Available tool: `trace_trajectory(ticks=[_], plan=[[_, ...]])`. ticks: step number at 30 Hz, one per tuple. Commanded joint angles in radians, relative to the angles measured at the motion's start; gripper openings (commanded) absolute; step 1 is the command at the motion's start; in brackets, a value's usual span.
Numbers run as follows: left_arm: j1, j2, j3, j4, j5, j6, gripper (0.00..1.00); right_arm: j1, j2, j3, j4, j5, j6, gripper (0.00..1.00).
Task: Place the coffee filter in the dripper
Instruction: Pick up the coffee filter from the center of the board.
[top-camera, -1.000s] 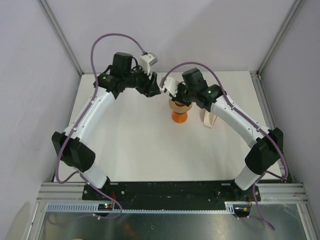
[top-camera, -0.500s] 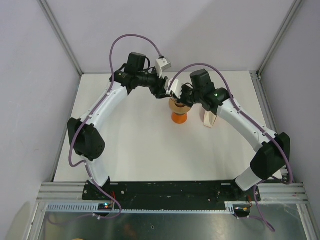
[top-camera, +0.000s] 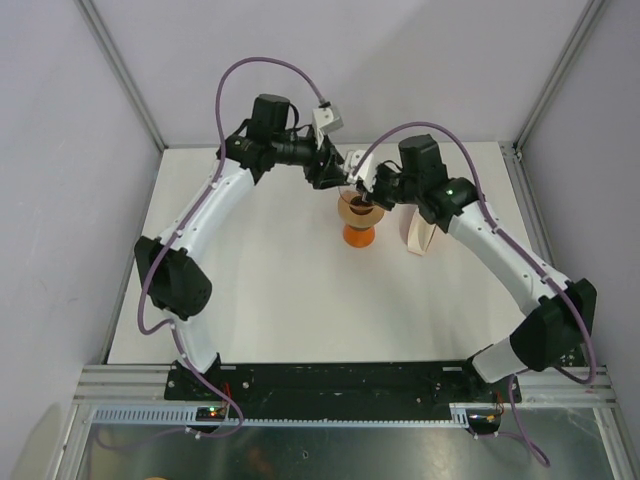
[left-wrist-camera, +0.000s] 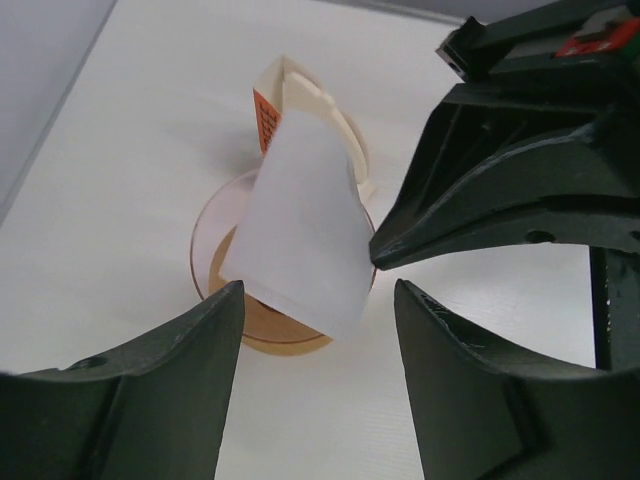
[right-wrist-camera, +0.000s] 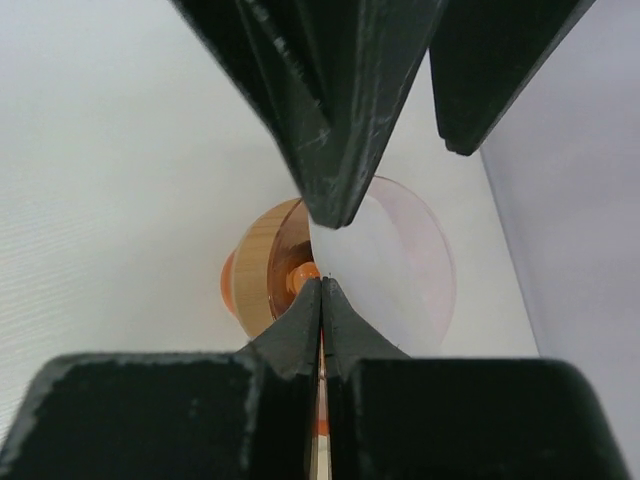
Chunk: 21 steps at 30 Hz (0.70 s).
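Observation:
The coffee filter (left-wrist-camera: 305, 235), a thin white paper sheet, hangs tilted over the dripper (left-wrist-camera: 203, 250), its lower edge inside the pinkish rim. My right gripper (right-wrist-camera: 320, 285) is shut on the filter's (right-wrist-camera: 375, 265) edge, right above the dripper (right-wrist-camera: 438, 262). In the left wrist view its dark tip meets the filter's right side. My left gripper (left-wrist-camera: 318, 292) is open, with a finger (left-wrist-camera: 150, 390) on each side of the filter, not touching it. In the top view both grippers meet over the dripper (top-camera: 357, 209).
The dripper sits on a flat brown ring (left-wrist-camera: 268, 333) on top of an orange-tinted beaker (top-camera: 359, 235). A thick cream bundle of filters (top-camera: 418, 236) with an orange label stands just right of it. White walls close the table's back and sides.
The left arm has swung right, bringing its open gripper up to the dripper. The right gripper has shifted slightly right, staying shut on the filter.

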Motion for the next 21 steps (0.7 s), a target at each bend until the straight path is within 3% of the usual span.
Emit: trace_trajectory(ticks=[1,6,10,17,21], plan=[[0.025,-0.009,0.116,0.029,0.052,-0.104,0.67,-0.009,-0.111,-0.004,0.074,-0.033,-0.016,0.0],[0.076,-0.051,0.198,0.017,0.059,-0.253,0.69,0.04,-0.232,-0.024,0.032,-0.016,-0.178,0.0],[0.087,-0.107,0.174,-0.076,0.099,-0.273,0.69,0.157,-0.305,-0.035,-0.054,-0.005,-0.31,0.0],[0.087,-0.206,0.041,-0.357,0.119,-0.123,0.69,0.512,-0.294,-0.063,-0.203,0.204,-0.477,0.0],[0.082,-0.253,-0.048,-0.476,0.156,0.025,0.69,0.604,-0.268,-0.062,-0.231,0.177,-0.525,0.0]])
